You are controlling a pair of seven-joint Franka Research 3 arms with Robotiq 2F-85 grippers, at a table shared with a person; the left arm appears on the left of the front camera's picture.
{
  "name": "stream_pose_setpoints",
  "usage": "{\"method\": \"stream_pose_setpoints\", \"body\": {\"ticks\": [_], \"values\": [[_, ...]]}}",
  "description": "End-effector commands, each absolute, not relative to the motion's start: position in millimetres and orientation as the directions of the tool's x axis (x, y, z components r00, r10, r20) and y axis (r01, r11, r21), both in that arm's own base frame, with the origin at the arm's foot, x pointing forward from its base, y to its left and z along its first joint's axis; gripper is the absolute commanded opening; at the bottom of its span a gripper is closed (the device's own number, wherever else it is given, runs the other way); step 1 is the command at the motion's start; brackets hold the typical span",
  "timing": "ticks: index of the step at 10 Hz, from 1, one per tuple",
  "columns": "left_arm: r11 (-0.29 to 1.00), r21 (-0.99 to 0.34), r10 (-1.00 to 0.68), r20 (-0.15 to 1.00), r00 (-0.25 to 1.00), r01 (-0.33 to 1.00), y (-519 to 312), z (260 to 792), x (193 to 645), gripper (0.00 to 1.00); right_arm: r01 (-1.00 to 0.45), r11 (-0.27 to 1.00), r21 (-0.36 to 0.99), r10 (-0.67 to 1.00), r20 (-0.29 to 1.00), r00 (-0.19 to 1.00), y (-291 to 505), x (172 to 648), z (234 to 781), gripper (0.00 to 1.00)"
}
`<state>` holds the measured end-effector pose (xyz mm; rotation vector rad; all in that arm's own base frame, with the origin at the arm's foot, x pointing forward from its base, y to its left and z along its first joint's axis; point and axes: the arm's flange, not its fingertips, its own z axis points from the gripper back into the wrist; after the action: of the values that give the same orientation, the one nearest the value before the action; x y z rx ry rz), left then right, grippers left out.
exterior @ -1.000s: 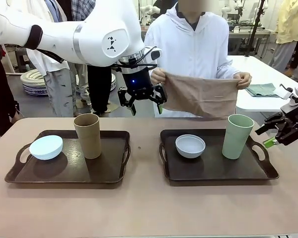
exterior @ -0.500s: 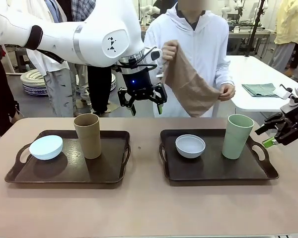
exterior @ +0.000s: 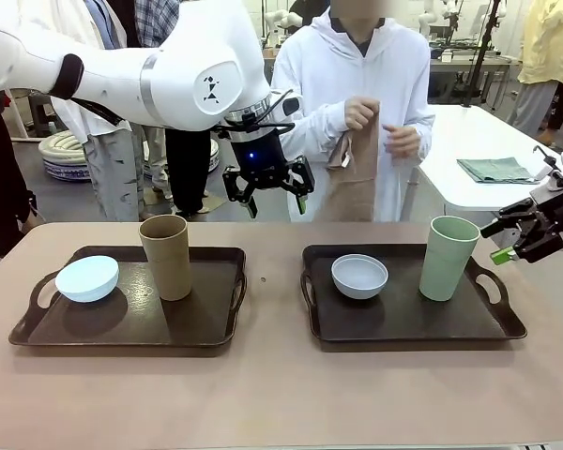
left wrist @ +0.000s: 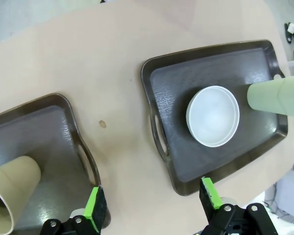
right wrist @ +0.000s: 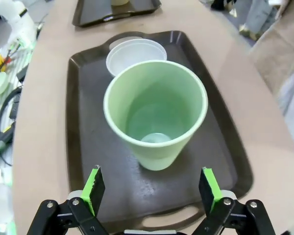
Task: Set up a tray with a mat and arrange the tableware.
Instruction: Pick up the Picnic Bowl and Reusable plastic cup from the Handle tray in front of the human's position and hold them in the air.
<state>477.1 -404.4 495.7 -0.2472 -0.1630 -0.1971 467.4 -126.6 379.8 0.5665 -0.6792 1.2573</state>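
1. Just now the cloth has changed shape. A second ago the tan mat [exterior: 357, 178] was stretched wide between the person's hands. It now hangs bunched and narrow at the top centre of the front view, pinched by the upper hand [exterior: 361, 114], with the other hand [exterior: 403, 141] just beside it.
2. I read that as the mat being regathered, not yet offered to me. Neither tray has a mat in it, so the lining step is not yet done.
3. Meanwhile the tableware sits on bare trays. The left tray [exterior: 131, 342], at lower left, holds the pale blue bowl [exterior: 86, 278] and the tan cup [exterior: 166, 256]. The right tray [exterior: 403, 342], at lower right, holds the greyish white bowl [exterior: 359, 276] and the pale green cup [exterior: 448, 258].
4. My left gripper [exterior: 275, 204] hangs at upper centre-left with its jaws spread wide and empty. It is just left of the mat and not touching it. Its wrist view looks down on the bare table [left wrist: 117, 73] between the two trays, well above them.
5. My right gripper [exterior: 499, 240], at the right edge, has lifted a little and its jaws are released and empty. In its wrist view the pale green cup stands upright just beyond the fingertips, centred between them and untouched.
6. I judge that the cups and bowls must come off before a mat can go in.
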Motion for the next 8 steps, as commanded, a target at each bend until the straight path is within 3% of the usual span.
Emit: {"method": "stream_pose_setpoints", "body": {"ticks": [1, 4, 8], "values": [[0.951, -0.242, -0.157, 0.155, 0.975, 0.192, -422, 494, 482, 1.0, -0.987, 0.135, -0.089, 0.662, 0.749, 0.023, -125, 481, 363, 1.0], [0.97, -0.198, -0.114, 0.125, 0.986, 0.138, -455, 482, 489, 1.0, -0.997, 0.007, -0.074, 0.64, 0.766, -0.053, -120, 494, 345, 1.0], [0.98, -0.054, -0.178, 0.183, 0.967, 0.19, -490, 467, 490, 1.0, -0.997, -0.028, -0.076, 0.61, 0.788, -0.077, -109, 495, 334, 1.0]]}}
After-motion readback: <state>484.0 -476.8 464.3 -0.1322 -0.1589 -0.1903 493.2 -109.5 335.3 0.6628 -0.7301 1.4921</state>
